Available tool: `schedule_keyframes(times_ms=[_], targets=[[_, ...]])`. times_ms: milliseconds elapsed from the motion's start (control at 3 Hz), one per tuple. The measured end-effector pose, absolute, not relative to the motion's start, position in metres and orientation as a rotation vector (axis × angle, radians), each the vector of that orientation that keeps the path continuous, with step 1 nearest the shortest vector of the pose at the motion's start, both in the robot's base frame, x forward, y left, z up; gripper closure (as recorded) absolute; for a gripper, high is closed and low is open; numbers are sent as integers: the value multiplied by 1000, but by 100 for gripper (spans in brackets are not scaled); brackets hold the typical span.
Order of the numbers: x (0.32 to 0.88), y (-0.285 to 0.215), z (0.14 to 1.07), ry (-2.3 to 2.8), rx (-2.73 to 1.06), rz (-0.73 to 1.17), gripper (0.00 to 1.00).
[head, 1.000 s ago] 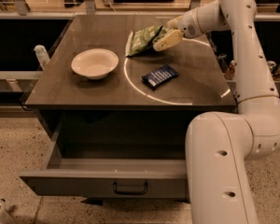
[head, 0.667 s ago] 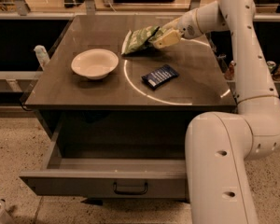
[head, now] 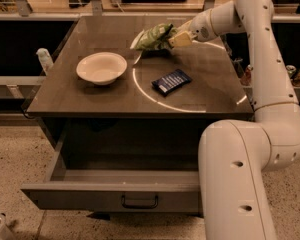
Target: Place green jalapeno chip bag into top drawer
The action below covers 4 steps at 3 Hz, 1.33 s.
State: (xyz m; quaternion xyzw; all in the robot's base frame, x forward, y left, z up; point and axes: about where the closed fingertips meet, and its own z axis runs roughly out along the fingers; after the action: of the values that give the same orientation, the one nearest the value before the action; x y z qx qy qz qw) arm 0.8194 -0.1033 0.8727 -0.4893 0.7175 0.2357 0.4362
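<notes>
A dark grey counter (head: 90, 96) fills a dim room, its drawer (head: 110, 196) pulled open at 6 o'clock, ready to be filled. Near 12 o'clock the gripper (head: 176, 38) pinches the chip bag (head: 152, 36) by its right end, still resting on the counter. The bag is crumpled, light green with darker patches.

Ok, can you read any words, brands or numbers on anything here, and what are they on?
No text can be read.
Chip bag, held by the gripper on the back of the table: print too blurred to read.
Blue packet on the table: pale marks, unreadable.
Bowl: no text.
Drawer: no label on its front.
</notes>
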Motion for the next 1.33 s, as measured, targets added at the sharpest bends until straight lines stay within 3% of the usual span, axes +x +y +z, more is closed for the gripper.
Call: schedule_keyframes(times_ms=[333, 1333], targets=[[819, -103, 873, 1785, -1217, 587, 100], [789, -112, 876, 1886, -1267, 620, 100]])
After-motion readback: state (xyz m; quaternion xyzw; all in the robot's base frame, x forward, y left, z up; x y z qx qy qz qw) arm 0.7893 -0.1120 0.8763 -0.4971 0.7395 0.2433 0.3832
